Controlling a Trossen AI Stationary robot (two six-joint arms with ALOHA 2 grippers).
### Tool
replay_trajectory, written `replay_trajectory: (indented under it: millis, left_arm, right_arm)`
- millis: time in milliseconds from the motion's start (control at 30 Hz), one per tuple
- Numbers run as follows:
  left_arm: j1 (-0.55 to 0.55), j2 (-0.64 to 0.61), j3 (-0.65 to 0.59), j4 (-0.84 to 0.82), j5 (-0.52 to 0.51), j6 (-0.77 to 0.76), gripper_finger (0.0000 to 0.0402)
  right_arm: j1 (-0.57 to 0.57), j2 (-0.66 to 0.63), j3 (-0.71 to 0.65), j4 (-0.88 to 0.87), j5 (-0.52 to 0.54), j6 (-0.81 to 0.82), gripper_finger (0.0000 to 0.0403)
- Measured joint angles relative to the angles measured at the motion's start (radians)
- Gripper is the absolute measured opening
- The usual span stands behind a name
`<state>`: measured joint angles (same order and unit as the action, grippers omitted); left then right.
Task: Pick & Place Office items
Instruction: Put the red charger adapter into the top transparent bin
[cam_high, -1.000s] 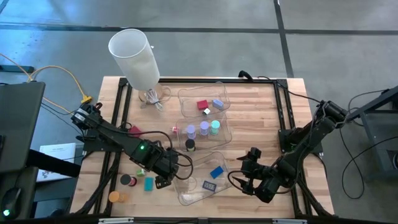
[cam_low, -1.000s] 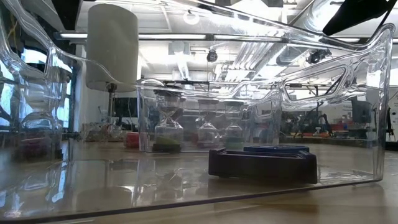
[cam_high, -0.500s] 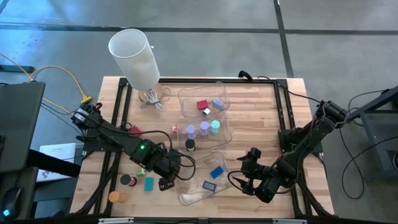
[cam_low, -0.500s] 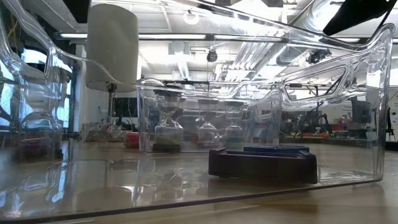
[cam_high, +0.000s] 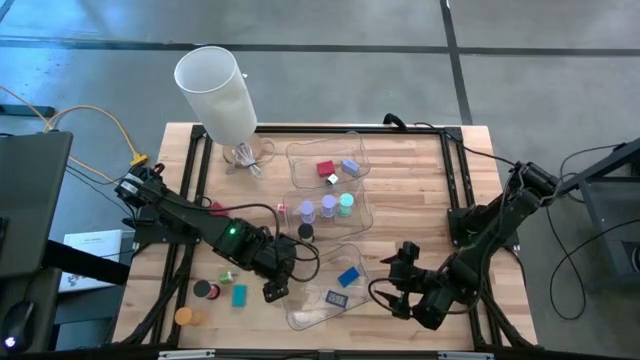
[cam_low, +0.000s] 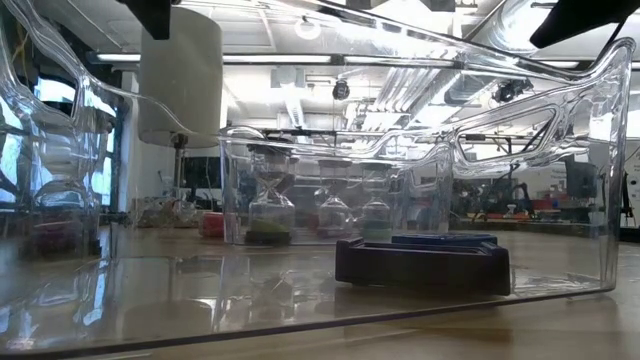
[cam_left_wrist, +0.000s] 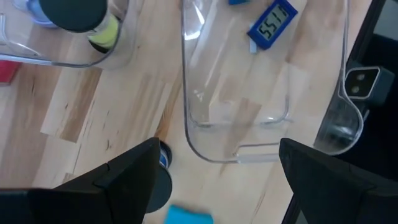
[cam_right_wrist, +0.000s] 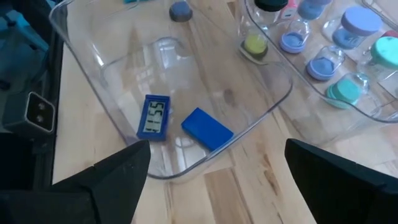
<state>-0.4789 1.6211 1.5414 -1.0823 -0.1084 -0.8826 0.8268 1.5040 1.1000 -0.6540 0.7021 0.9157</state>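
1. The left gripper (cam_high: 279, 290) has moved a little toward the near clear tray (cam_high: 300, 315); its fingers (cam_left_wrist: 134, 171) stand apart and hold nothing.
2. The loose office items (cam_high: 238, 295) lie on the bench (cam_high: 410, 190) beside it, so I judge a new pick is coming.
3. The right gripper (cam_high: 397, 300) waits beside the tray, fingers apart.

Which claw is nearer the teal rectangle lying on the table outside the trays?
Left. The left claw hangs open just beside the teal rectangle, at the near tray's edge. The right claw waits open beyond that tray, on its far side.
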Motion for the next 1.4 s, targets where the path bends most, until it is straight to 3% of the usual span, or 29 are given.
replay_trajectory:
  millis: [433, 1400]
  left_arm:
    - [0.033, 0.000, 0.000, 0.038, 0.069, 0.088, 0.0321]
    - [0.033, 0.000, 0.000, 0.035, 0.051, 0.100, 0.0321]
  right_arm:
    - [0.000, 0.000, 0.000, 0.004, 0.003, 0.000, 0.0362]
    - [0.000, 0.000, 0.000, 0.007, 0.002, -0.004, 0.0362]
